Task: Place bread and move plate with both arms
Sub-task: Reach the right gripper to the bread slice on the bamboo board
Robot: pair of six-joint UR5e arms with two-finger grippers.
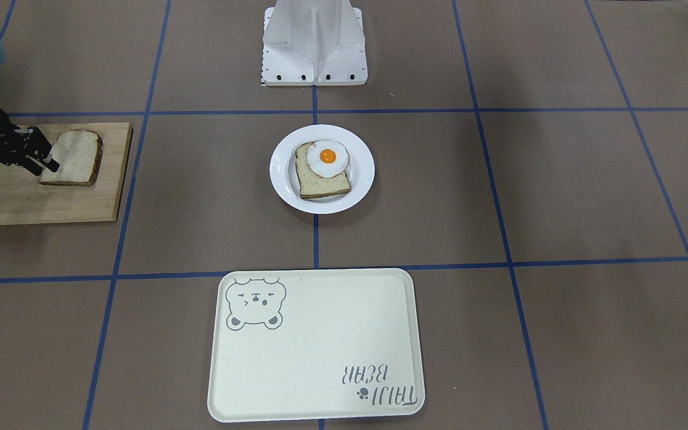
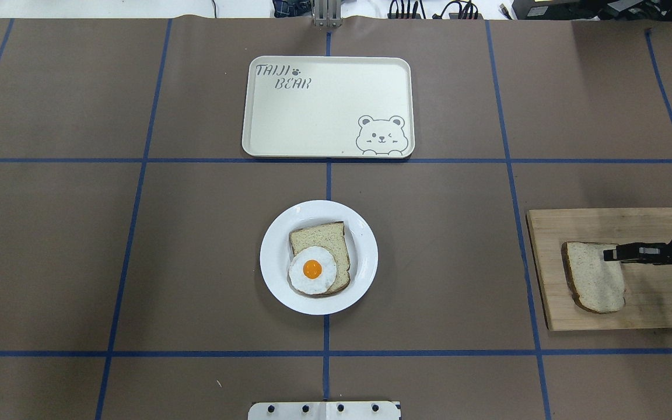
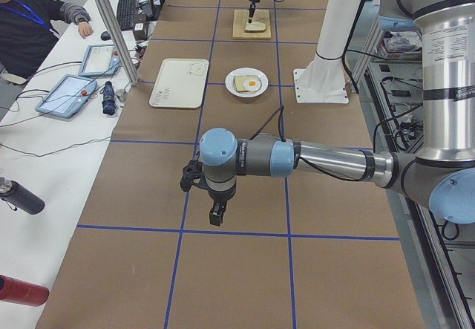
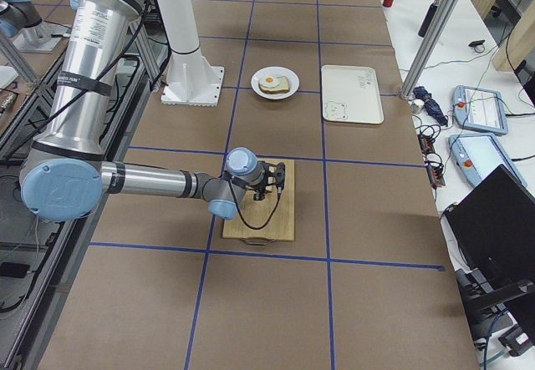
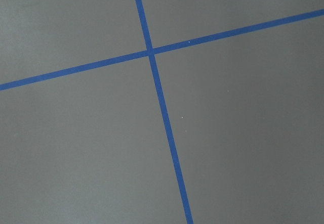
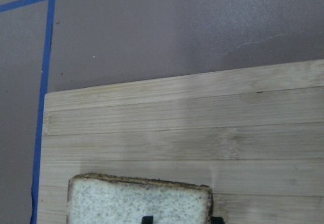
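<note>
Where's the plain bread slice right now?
Overhead view, far right: the bread lies on the wooden cutting board, with the right claw at its upper edge, well right of the plate.

There are two slices of bread: one plain slice (image 1: 72, 158) on the single wooden board (image 1: 15, 197), and one egg-topped slice (image 1: 320, 185) under the only fried egg (image 1: 326, 157) on the one white plate (image 1: 281, 173). The desk (image 1: 559, 179) also carries one cream tray (image 1: 320, 358) with a single bear drawing (image 1: 254, 301), and one white base (image 1: 314, 48). Two arms show, the right arm (image 4: 150, 182) and the left arm (image 3: 326, 162), each with one tool, the right tool (image 1: 45, 165) and the left tool (image 3: 216, 217); off the desk are two handheld screens, a nearer screen (image 3: 65, 93) and a farther screen (image 3: 100, 58), two bottles, a red bottle (image 3: 22, 290) and a dark bottle (image 3: 22, 197), and one person (image 3: 33, 17).
</note>
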